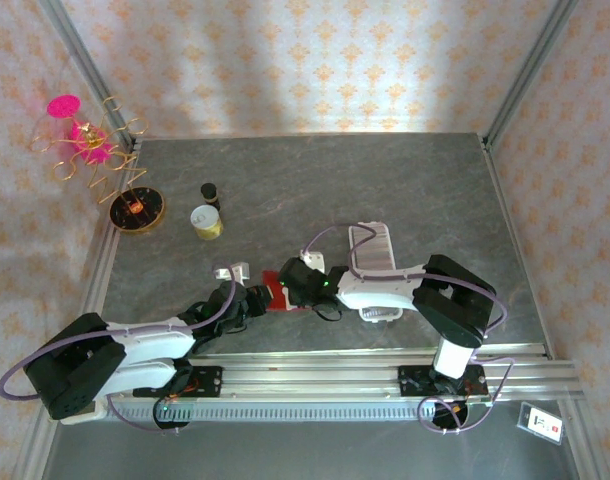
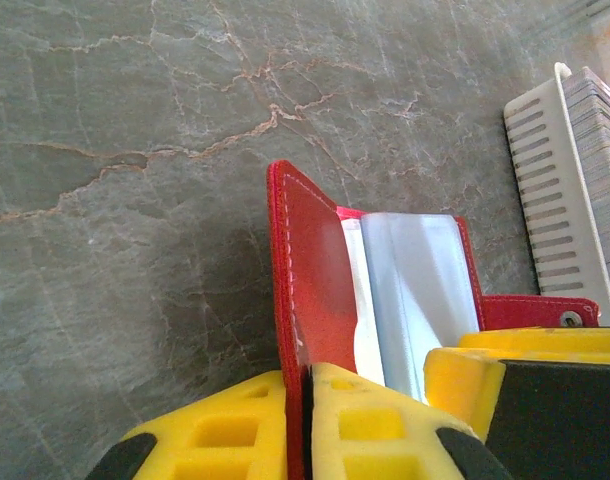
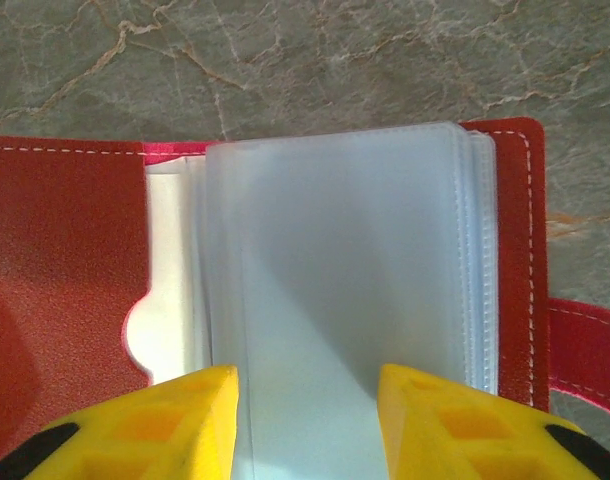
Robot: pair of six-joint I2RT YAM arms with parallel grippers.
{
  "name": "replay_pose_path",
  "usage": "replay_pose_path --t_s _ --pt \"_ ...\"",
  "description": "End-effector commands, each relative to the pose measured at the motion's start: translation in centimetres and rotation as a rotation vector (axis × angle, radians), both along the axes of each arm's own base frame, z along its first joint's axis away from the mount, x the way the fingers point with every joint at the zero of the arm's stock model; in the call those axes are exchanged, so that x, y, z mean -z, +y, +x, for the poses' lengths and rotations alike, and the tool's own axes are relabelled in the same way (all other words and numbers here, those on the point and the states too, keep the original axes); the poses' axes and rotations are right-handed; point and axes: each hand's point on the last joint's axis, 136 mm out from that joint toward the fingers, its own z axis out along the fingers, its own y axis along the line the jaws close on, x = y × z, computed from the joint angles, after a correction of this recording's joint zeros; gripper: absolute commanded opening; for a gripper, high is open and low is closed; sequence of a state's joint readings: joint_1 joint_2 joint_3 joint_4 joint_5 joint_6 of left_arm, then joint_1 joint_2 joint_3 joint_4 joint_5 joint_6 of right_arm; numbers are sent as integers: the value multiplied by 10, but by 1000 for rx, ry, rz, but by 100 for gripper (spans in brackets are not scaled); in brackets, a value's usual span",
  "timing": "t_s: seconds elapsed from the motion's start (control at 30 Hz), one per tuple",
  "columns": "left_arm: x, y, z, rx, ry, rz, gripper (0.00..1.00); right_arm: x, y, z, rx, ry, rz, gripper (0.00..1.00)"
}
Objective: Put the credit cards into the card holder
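The red card holder (image 2: 315,270) lies open on the grey table, its clear pale sleeves (image 3: 335,280) fanned upward. My left gripper (image 2: 307,420) is shut on its red cover flap, holding that flap upright. My right gripper (image 3: 307,420) stands open just above the sleeves, one finger (image 2: 463,385) showing beside them in the left wrist view. I cannot tell whether a card lies among the sleeves. Pale credit cards (image 2: 600,130) are stacked on edge in a white slotted rack (image 2: 545,190) to the right. From above, both grippers meet at the holder (image 1: 278,294).
The white rack (image 1: 373,250) stands just behind my right arm. At the back left are a small dark bottle (image 1: 210,191), a yellow-white jar (image 1: 206,221) and a gold wire stand (image 1: 95,150) on a black base. A small white camera mount sits on my left gripper.
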State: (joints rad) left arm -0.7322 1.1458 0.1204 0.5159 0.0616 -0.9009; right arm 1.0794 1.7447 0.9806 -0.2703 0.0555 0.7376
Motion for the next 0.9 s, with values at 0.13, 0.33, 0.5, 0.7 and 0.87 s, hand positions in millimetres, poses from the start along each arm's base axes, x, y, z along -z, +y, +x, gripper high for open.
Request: replay_pose_path --t_s 0.13,0.33,0.5,0.7,0.87 --pt "4 3 -1 -9 8 -8 9 -8 -17 5 56 -38 -52 42" --pt "5 3 -2 -8 11 -5 9 -14 -16 6 58 -49 -35 42" --pt "4 2 -2 -7 8 -11 9 -10 -16 5 56 -40 -43 43" --pt "4 1 -1 -4 6 -14 9 5 -16 0 46 -3 -60 44" --pt "6 1 -2 0 14 -13 8 8 -11 -2 36 16 -45 47"
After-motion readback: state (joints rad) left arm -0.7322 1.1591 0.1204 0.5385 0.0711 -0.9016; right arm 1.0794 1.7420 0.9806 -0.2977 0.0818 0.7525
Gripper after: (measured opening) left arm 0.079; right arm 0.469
